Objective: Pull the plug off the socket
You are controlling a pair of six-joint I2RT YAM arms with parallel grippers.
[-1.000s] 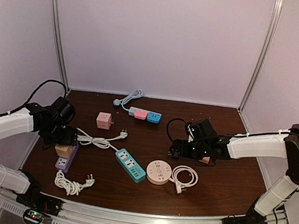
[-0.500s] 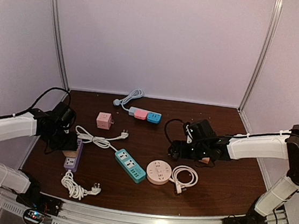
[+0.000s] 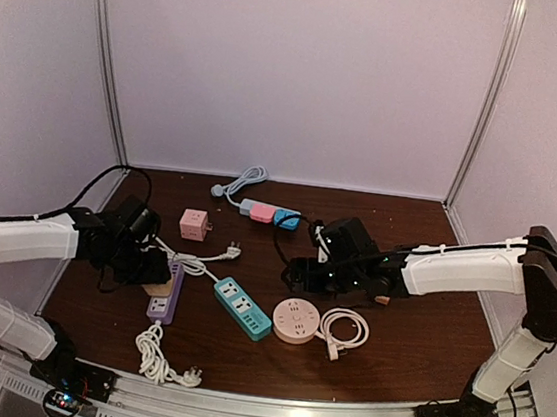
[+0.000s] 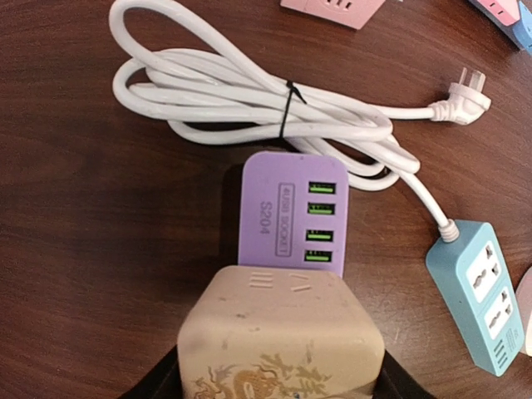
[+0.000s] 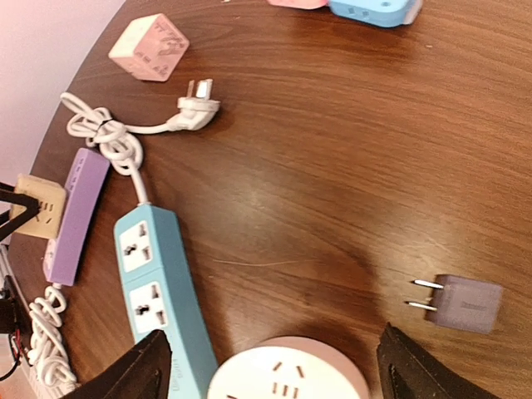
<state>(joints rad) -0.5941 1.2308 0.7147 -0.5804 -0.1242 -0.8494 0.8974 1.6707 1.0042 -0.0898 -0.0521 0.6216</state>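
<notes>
At the left, our left gripper [image 3: 151, 278] is clenched on the beige plug [image 4: 278, 337]. The plug sits seated on the purple socket strip [image 4: 291, 212]. To its right lie the teal strip [image 3: 243, 308] and the round socket [image 3: 296, 321]. Over these our right gripper [image 5: 278, 370] hovers, jaws spread, holding nothing.

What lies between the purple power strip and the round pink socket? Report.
The teal power strip lies between them, as the top view shows.
</notes>
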